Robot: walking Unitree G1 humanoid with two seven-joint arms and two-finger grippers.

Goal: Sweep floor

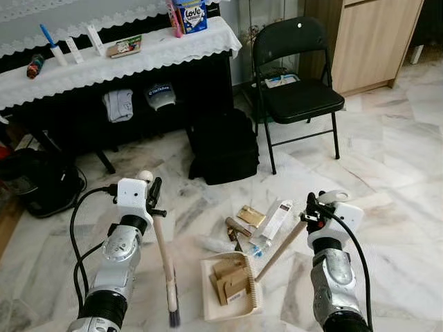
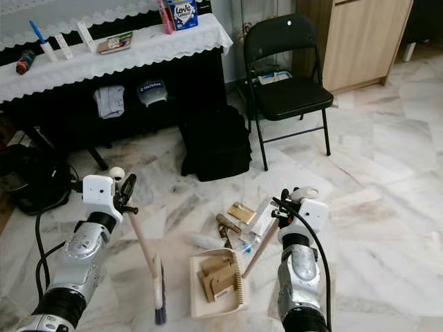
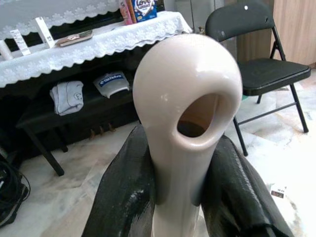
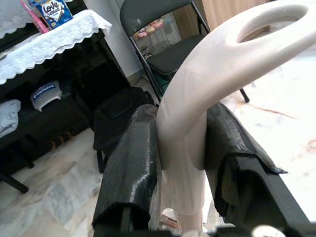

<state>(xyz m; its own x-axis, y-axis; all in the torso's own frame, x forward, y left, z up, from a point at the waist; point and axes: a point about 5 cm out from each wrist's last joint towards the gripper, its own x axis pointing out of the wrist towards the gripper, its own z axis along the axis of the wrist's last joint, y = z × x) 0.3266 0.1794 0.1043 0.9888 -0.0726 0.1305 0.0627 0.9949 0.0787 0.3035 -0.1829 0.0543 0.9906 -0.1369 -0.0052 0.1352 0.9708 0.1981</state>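
Note:
My left gripper is shut on the cream handle of a small broom, whose dark bristles rest on the marble floor left of the dustpan. My right gripper is shut on the long handle of a cream dustpan. The dustpan lies flat on the floor and holds several brown cardboard scraps. More litter lies just beyond the pan: a white box, a cardboard piece, a brown stick and a clear bottle. In the wrist views, the fingers clamp each handle's looped end.
A black folding chair stands just right of centre, a black backpack ahead in the middle. A dark table with a white lace cloth spans the back. Another black bag and cables lie far left. A wooden cabinet stands back right.

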